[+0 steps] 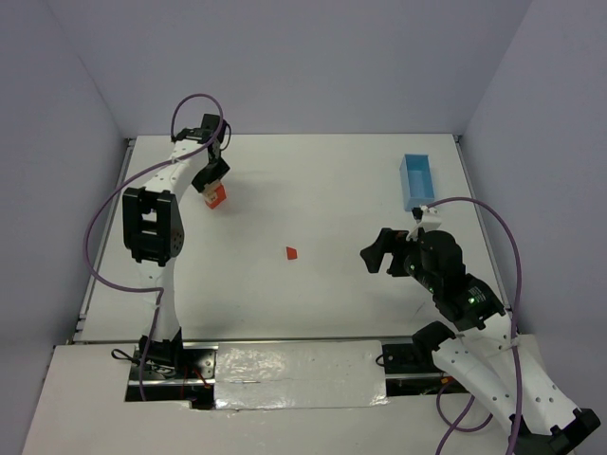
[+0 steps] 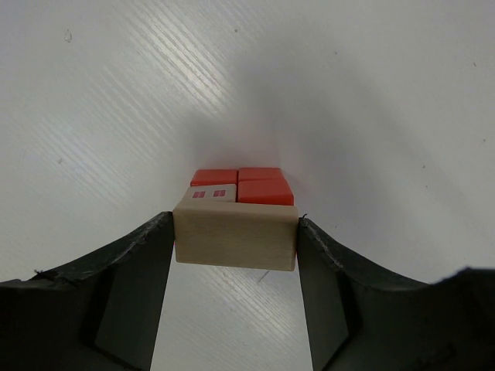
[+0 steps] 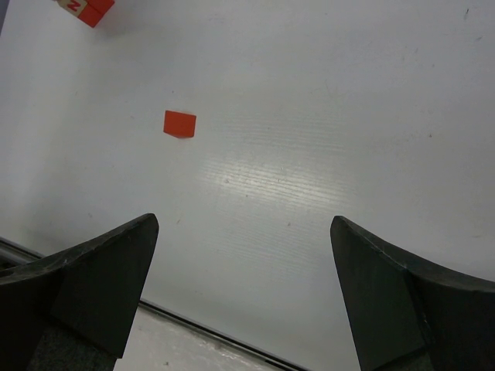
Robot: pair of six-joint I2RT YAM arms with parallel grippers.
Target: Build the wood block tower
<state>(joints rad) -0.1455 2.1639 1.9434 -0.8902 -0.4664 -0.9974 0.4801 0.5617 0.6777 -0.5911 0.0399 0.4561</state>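
My left gripper (image 1: 211,183) is shut on a plain tan wooden slab (image 2: 235,236), gripped by its two ends between the fingers (image 2: 131,270). Right by it is a group of red-orange cubes (image 2: 246,184) and one tan cube with red marks (image 2: 210,193). I cannot tell whether the slab touches them. The group shows at the far left of the table (image 1: 216,197) and at the top edge of the right wrist view (image 3: 89,8). A small red-orange wedge (image 1: 292,253) lies alone mid-table and also shows in the right wrist view (image 3: 179,124). My right gripper (image 1: 379,254) is open and empty above bare table (image 3: 244,297).
A light blue rectangular box (image 1: 417,181) stands at the far right of the white table (image 1: 332,190). Purple-grey walls close the back and sides. The table's near edge and a dark strip (image 3: 216,328) run under the right gripper.
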